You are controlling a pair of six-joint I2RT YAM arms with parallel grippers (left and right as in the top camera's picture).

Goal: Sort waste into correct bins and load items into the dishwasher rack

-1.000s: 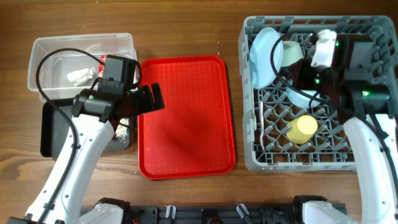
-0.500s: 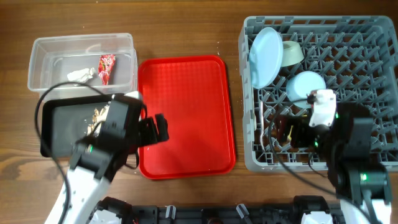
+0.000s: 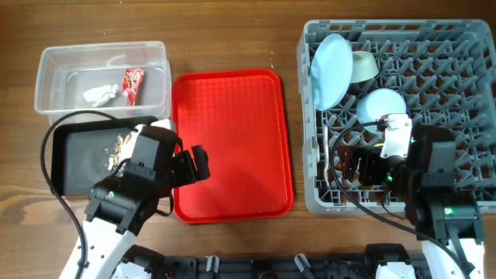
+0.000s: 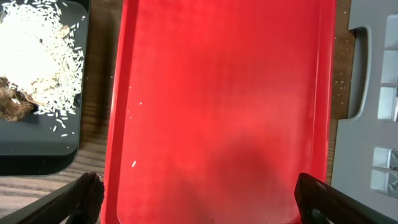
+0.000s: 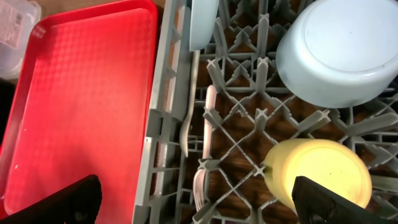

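Note:
The grey dishwasher rack (image 3: 465, 54) holds a light blue plate (image 3: 332, 70) on edge, a pale green bowl (image 3: 364, 66) and an upturned light blue bowl (image 3: 382, 105). In the right wrist view a yellow cup (image 5: 320, 177), a white fork (image 5: 208, 124) and a white spoon (image 5: 189, 106) lie among the pegs. My right gripper (image 5: 196, 199) hangs open over the rack's near left part, holding nothing. The clear tub (image 3: 101, 53) contains a white tissue (image 3: 99, 94) and a red wrapper (image 3: 132, 84). Food scraps (image 3: 124, 147) lie in the black tray (image 3: 77, 163). My left gripper (image 4: 199, 199) is open above the red tray, holding nothing.
A red serving tray (image 3: 231, 143) with a few stray rice grains lies between the bins and the rack. The rack's left wall (image 5: 163, 118) stands right beside the tray's edge. Cables trail from both arms over the black tray and the rack.
My right arm has drawn back from the rack's far side to its near edge, jaws now open. My left arm has pulled back from the tub toward the near side of the table.

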